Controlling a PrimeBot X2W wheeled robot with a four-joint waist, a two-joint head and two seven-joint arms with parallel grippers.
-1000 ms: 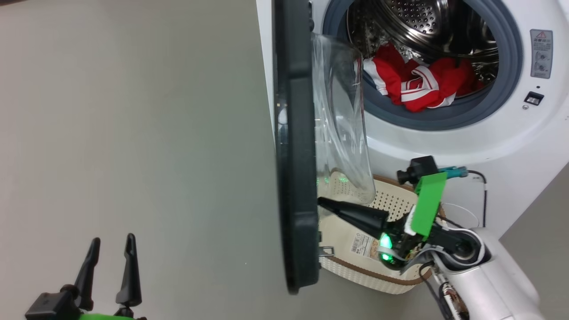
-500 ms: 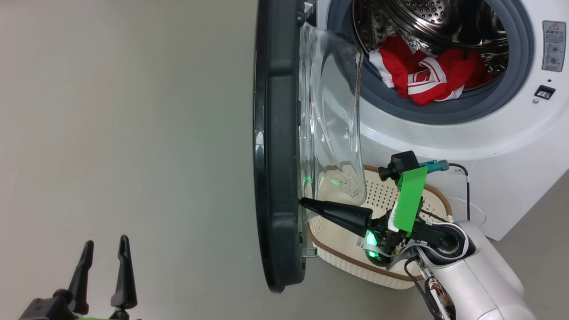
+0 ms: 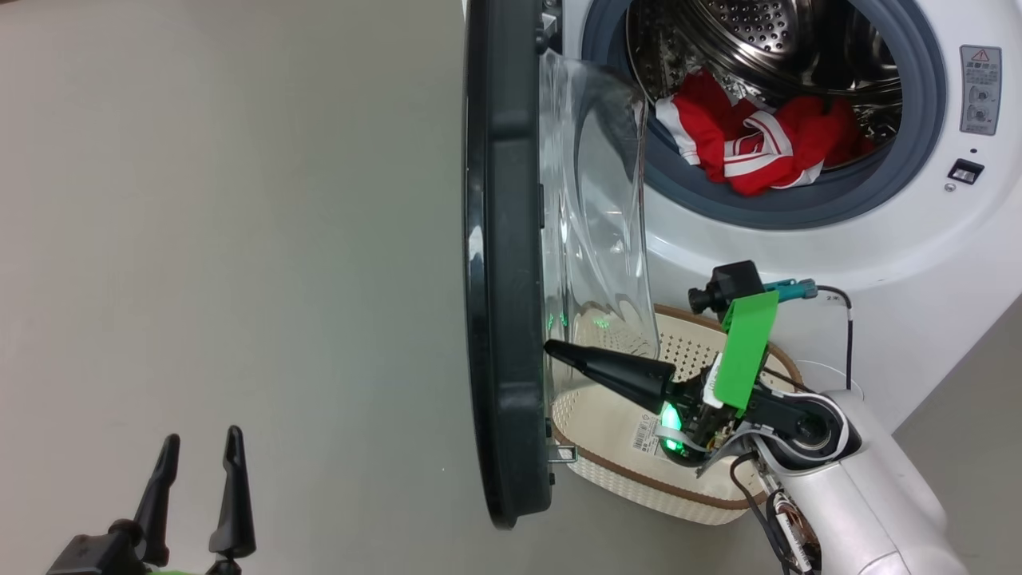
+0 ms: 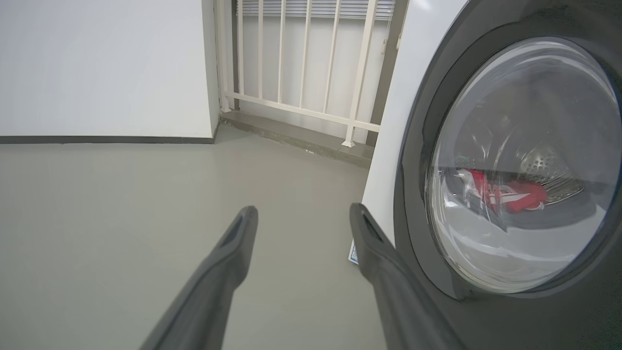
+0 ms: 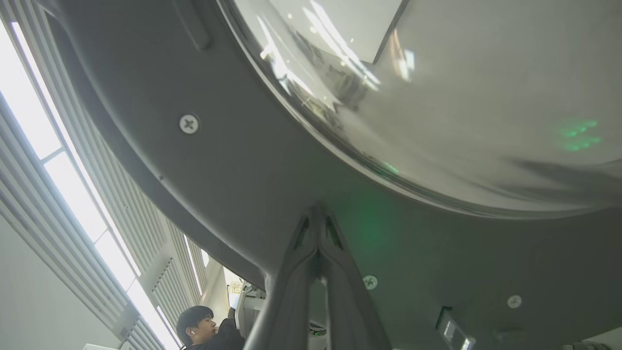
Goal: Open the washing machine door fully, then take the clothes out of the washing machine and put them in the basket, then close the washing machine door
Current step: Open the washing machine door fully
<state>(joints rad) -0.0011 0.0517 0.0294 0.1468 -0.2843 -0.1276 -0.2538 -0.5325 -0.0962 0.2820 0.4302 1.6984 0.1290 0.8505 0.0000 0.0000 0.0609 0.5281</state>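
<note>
Your left tool (image 3: 203, 435) sits lower left over the bare floor (image 3: 239, 239), jaws wide apart, holding nothing. Mid-frame, the washing machine door (image 3: 503, 263) stands edge-on, swung out from the washing machine (image 3: 798, 255). Your right tool (image 3: 555, 348) is closed and empty, touching the door's dark inner rim just below the glass bowl (image 3: 599, 200). The basket (image 3: 631, 483) sits on the floor under the right tool, just in front of the machine. The clothes (image 3: 750, 148) lie in the drum (image 3: 758, 32), far right.
</note>
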